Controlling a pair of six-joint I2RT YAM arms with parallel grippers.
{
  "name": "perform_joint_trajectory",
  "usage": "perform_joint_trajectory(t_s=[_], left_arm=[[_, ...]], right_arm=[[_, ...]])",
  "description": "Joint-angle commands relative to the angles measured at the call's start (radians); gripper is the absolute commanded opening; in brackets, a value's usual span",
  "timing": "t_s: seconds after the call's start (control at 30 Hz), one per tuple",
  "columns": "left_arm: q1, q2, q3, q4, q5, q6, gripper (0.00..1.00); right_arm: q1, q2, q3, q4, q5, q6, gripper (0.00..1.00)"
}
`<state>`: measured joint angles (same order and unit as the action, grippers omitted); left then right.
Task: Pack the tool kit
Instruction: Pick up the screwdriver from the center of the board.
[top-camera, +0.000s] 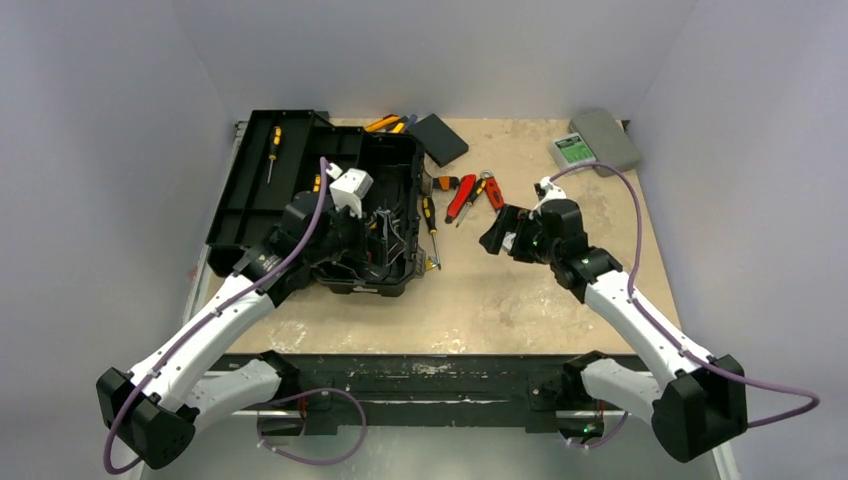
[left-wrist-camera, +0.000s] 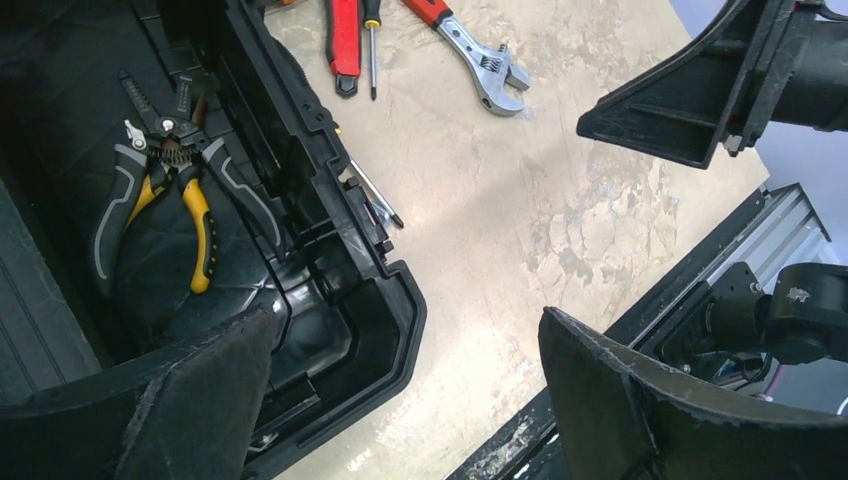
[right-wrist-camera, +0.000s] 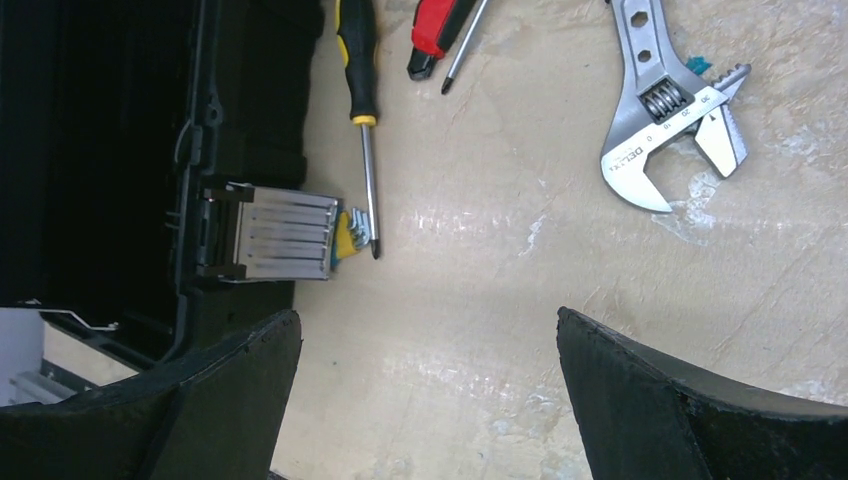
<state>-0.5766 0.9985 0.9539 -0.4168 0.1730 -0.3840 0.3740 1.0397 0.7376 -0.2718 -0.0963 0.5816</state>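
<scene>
Left fingers: spread wide, holding nothing, straddling a corner of the toolbox.
Right fingers: parted, empty, above the bench.
Toolbox: open on the bench's left side, lid laid back leftward.
Pliers: yellow-and-black, lying inside the toolbox.
Screwdriver: on the bench, tip just beside the toolbox wall.
Wrench: on the bench, right of the screwdriver.
</scene>
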Motion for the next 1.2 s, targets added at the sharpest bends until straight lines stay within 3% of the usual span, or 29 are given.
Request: perform_joint_trajectory(t_s=[0.0, 0.23, 0.53, 1.17], left_arm=[[0.001, -0.047, -0.08, 0.189, 0.024, -0.017, 1.0], [-0.004, -0.089, -0.253, 0.396, 0.026, -0.013, 0.98], [-0.008, -0.057, -0.358, 0.564, 0.012, 0.029, 0.96], [-0.01, -0.115, -0.46, 0.669, 0.026, 0.06, 0.95]], right_arm=[[0.037, 0.048, 0.056, 0.003, 0.033, -0.042, 0.98], [0.18, 0.201, 0.13, -0.026, 0.13, -0.072, 0.96], [0.227, 0.31, 0.18, -0.009, 0.133, -0.068, 0.95], [0.317, 0.473, 0.279, -0.015, 0.198, -0.066, 0.95]])
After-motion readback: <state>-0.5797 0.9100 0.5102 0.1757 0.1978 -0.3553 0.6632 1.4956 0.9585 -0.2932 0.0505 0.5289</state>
